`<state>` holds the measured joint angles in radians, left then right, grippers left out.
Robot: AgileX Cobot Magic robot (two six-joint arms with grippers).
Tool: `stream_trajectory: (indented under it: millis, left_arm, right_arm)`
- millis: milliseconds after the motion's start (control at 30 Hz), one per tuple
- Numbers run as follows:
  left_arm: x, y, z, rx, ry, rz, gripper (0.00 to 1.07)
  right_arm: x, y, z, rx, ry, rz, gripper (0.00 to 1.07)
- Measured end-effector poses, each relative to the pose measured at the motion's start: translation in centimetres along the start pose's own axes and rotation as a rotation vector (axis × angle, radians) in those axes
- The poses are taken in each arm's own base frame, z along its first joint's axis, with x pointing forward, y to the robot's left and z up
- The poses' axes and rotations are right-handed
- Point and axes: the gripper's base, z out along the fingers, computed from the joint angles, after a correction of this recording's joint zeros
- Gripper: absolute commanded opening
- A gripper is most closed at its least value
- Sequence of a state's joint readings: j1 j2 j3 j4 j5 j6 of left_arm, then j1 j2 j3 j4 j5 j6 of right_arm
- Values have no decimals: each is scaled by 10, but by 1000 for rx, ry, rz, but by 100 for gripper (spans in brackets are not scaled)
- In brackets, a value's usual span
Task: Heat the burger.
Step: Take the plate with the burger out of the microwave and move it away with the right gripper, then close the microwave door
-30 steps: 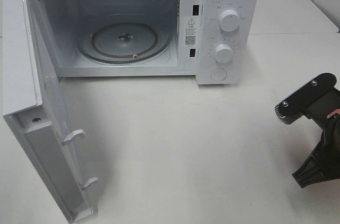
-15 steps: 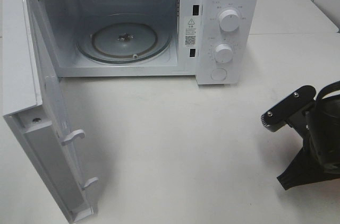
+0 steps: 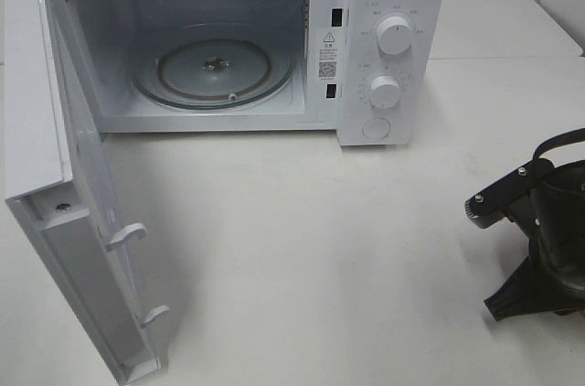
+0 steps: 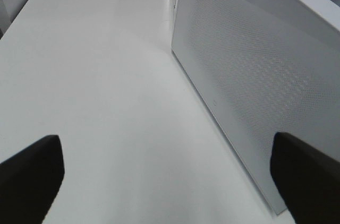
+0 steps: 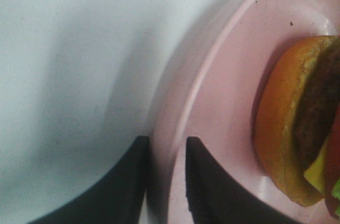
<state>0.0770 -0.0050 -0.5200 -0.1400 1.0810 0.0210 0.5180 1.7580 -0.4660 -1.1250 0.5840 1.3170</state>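
Observation:
The burger (image 5: 289, 123) lies on a round pink plate (image 5: 228, 75); it shows only in the right wrist view, with its golden-brown bun, dark patty, yellow cheese and a bit of green. My right gripper (image 5: 166, 144) has its two dark fingers close on either side of the plate's rim, one outside and one inside. In the high view only the right arm (image 3: 539, 240) shows, at the right edge; plate and burger are out of sight there. My left gripper (image 4: 170, 181) is open and empty, beside the outer face of the microwave door (image 4: 249, 86).
The white microwave (image 3: 384, 38) stands at the back with its door (image 3: 82, 221) swung wide open to the left. Its glass turntable (image 3: 215, 66) is bare. White table (image 3: 311, 240) lies in front of the microwave.
My right arm swung in to the left and lower, then drew back a little to the right and down.

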Motion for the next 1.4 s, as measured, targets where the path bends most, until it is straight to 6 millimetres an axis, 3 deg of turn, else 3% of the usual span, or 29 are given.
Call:
stream_trajectory:
  millis: [33, 133, 200, 333, 600, 833, 1200, 1400]
  left_arm:
    - [0, 0, 0, 0, 0, 0, 98]
    - [0, 0, 0, 0, 0, 0, 98]
    - [0, 0, 0, 0, 0, 0, 98]
    - [0, 0, 0, 0, 0, 0, 98]
    - [0, 0, 0, 0, 0, 0, 98]
    - [0, 0, 0, 0, 0, 0, 98]
    - [0, 0, 0, 0, 0, 0, 98]
    - [0, 0, 0, 0, 0, 0, 98]
  right_arm:
    - [0, -1, 1, -5, 2, 6, 45]
    - [0, -1, 1, -7, 9, 10, 49]
    - [-1, -2, -3, -16, 20, 32, 59]
    - [-4, -7, -13, -33, 24, 62, 60]
    - [-12, -30, -64, -174, -47, 31, 63]
    - [-3, -52, -113, -341, -194, -113, 79]
    - [22, -82, -169, -495, -231, -157, 77]
    - [40, -96, -182, -515, -271, -126, 77]
